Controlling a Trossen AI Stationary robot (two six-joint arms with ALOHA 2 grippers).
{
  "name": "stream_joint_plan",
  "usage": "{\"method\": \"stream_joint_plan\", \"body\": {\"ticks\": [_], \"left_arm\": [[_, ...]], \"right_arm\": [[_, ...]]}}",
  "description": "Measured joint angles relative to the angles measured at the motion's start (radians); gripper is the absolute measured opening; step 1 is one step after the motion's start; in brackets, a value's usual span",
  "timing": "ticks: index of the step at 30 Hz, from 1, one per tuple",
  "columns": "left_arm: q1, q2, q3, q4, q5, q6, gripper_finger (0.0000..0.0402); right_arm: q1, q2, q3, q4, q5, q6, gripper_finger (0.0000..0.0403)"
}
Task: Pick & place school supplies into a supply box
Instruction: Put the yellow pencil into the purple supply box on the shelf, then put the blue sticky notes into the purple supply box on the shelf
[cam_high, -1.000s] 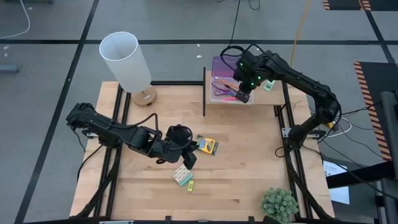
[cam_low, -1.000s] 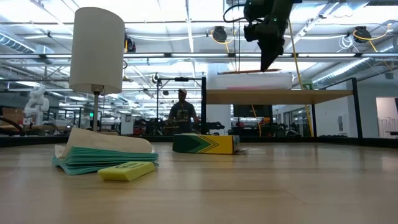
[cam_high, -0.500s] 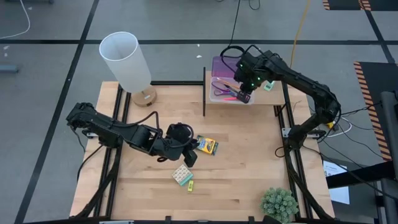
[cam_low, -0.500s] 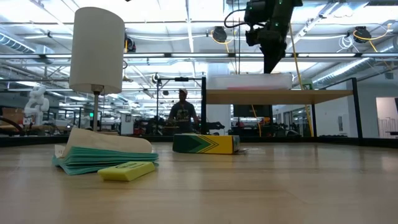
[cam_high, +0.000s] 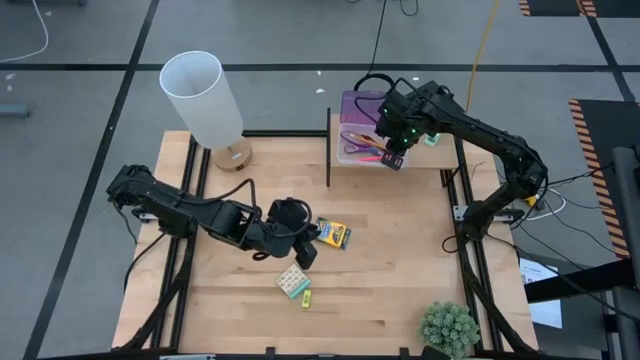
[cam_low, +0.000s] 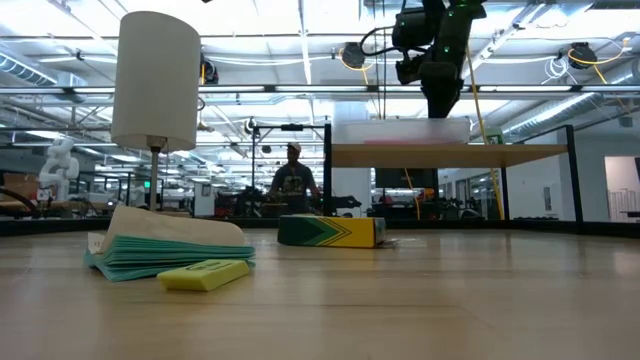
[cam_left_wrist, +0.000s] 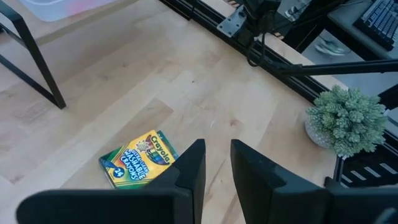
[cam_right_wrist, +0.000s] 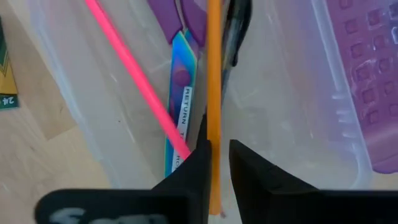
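- The right pincer (cam_right_wrist: 214, 163), jaws slightly parted, holds nothing above the supply box (cam_high: 352, 150); lift straight clear of the orange pencil (cam_right_wrist: 214, 93).
- The left pincer (cam_left_wrist: 216, 163), narrowly open and empty, should close squarely on the crayon box (cam_left_wrist: 138, 158).

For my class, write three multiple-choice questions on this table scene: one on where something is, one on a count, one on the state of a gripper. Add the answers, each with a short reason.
1. Where is the right gripper?
A. over the supply box
B. beside the potted plant
C. next to the lamp shade

2. How many supplies lie loose on the wooden table?
A. one
B. three
C. six

3. How does the left gripper stand?
A. shut on the crayon box
B. open, holding nothing
C. shut on a pen

Answers:
1. A: the high view shows it above the box at the table's far edge.
2. B: the crayon box, the teal-edged paper stack and the yellow piece.
3. B: in the left wrist view its fingers stand apart with bare wood between them.
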Motion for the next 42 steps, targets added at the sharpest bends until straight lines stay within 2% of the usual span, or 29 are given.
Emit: {"method": "stream_joint_plan", "body": {"ticks": [11,17,23,33,42], "left_arm": [[-0.001,0.0,0.0,0.0,0.011,-0.01,0.0076],[-0.008,0.0,0.0,0.0,0.018,-0.012,0.0076],[-0.011,0.0,0.0,-0.001,0.058,-0.026,0.0076],[-0.041,0.0,0.0,-0.005,0.072,-0.041,0.0076],[-0.101,0.004,0.0,-0.032,0.075,-0.135,0.0076]], "right_arm": [[0.007,-0.027,0.0,0.007,-0.003,0.067,0.0114],[0.024,-0.113,0.0,0.005,-0.009,0.144,0.0138],[0.076,-0.241,0.0,0.002,-0.011,0.285,0.0144],[0.283,-0.43,0.0,0.001,-0.016,0.593,0.0144],[0.562,-0.491,0.0,0.022,-0.002,0.849,0.0144]]}}
